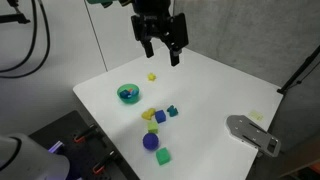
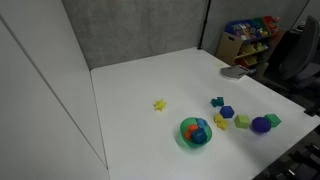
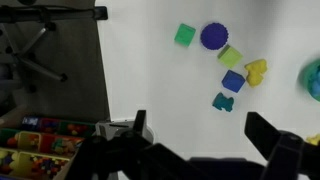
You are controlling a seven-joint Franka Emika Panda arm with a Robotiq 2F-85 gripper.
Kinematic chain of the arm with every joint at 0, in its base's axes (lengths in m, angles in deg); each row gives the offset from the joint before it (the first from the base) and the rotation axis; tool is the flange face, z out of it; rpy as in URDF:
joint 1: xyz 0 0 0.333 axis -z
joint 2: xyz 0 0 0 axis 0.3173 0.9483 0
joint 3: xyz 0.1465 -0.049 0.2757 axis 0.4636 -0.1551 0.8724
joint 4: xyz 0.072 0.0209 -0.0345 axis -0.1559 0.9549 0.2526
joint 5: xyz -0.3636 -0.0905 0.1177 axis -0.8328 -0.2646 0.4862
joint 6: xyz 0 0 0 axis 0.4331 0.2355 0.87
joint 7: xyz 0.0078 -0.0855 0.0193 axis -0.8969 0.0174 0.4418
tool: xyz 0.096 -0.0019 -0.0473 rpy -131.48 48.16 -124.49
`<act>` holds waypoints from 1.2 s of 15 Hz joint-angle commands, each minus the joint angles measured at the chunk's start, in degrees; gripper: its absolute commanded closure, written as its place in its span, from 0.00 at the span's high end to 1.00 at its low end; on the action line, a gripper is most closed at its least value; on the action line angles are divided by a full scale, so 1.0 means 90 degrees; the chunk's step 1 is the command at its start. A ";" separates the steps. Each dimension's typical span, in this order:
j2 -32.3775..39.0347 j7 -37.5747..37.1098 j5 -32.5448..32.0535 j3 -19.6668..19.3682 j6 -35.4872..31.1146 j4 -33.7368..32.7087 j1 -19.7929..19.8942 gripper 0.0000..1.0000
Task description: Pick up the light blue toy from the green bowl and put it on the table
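The green bowl (image 1: 128, 94) stands on the white table (image 1: 210, 95) near one edge. It also shows in an exterior view (image 2: 184, 137) and at the right edge of the wrist view (image 3: 313, 78). Small toys lie inside it, among them a light blue toy (image 2: 191, 129) beside an orange piece. My gripper (image 1: 161, 50) hangs high above the far part of the table, apart from the bowl. Its jaws (image 3: 200, 140) are open and empty over bare tabletop.
Loose toys lie beside the bowl: a blue-purple ball (image 3: 213, 37), green cube (image 3: 184, 35), blue cube (image 3: 233, 81), teal piece (image 3: 223, 101), yellow pieces (image 3: 256, 72). A yellow star (image 2: 159, 104) lies apart. A grey device (image 1: 250, 135) sits at a table edge. A toy shelf (image 2: 250, 35) stands behind.
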 commanded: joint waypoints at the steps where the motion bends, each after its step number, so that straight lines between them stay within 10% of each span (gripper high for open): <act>1: -0.0001 -0.0014 -0.0014 -0.0031 0.0015 -0.0014 -0.0040 1.00; 18: 0.1095 0.0344 0.0602 -0.0206 -0.0231 -0.0518 -0.0280 1.00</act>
